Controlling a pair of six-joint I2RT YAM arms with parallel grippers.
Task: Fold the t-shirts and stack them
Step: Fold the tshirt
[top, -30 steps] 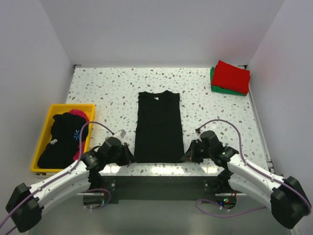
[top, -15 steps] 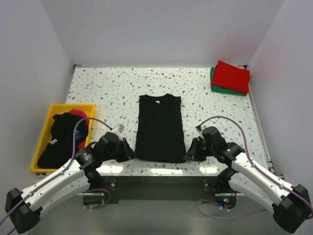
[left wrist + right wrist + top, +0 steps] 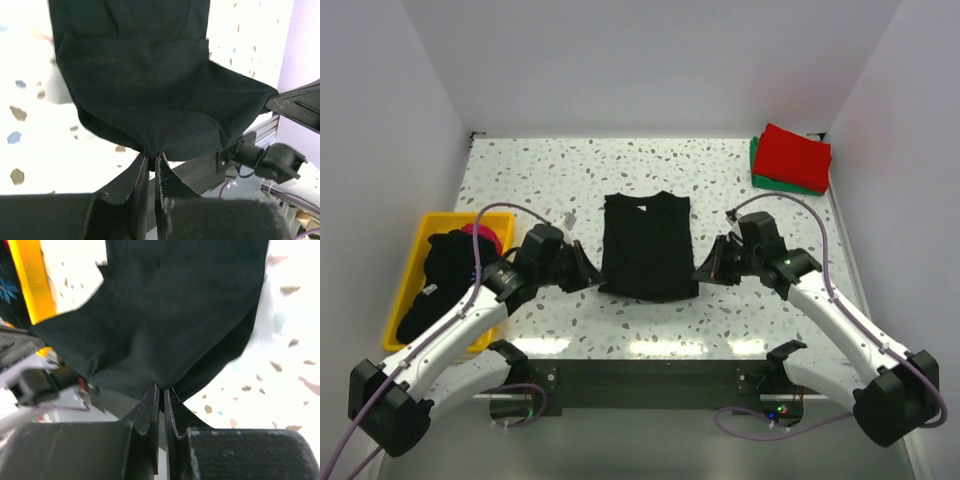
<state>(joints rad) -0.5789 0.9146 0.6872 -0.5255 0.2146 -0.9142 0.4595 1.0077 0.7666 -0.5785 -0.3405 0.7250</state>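
Mid-fold: left tool (image 3: pixel 152 160) and right tool (image 3: pixel 161 390) each pinch a hem corner of the plain black cloth t-shirt (image 3: pixel 645 240) on the speckled table (image 3: pixel 540 190) (hem apparently lifted); next, both must carry it collarward together.

Top external: fixed camera high above and behind the arm bases, looking forward and down. Far view; takes in the whole table (image 3: pixel 770 210), both arms and the walls.
Left wrist: rides on the left arm and looks out past the left gripper (image 3: pixel 152 158) at bottom centre. Very near; faces across toward the right-hand wall.
Right wrist: looks out past the right gripper (image 3: pixel 161 388). Very near; faces the opposite way, toward the yellow bin (image 3: pixel 25 282).
Shared, all three: near end of the black t-shirt (image 3: pixel 645 245) and speckled tabletop.
Shared, top and right wrist: the bin.
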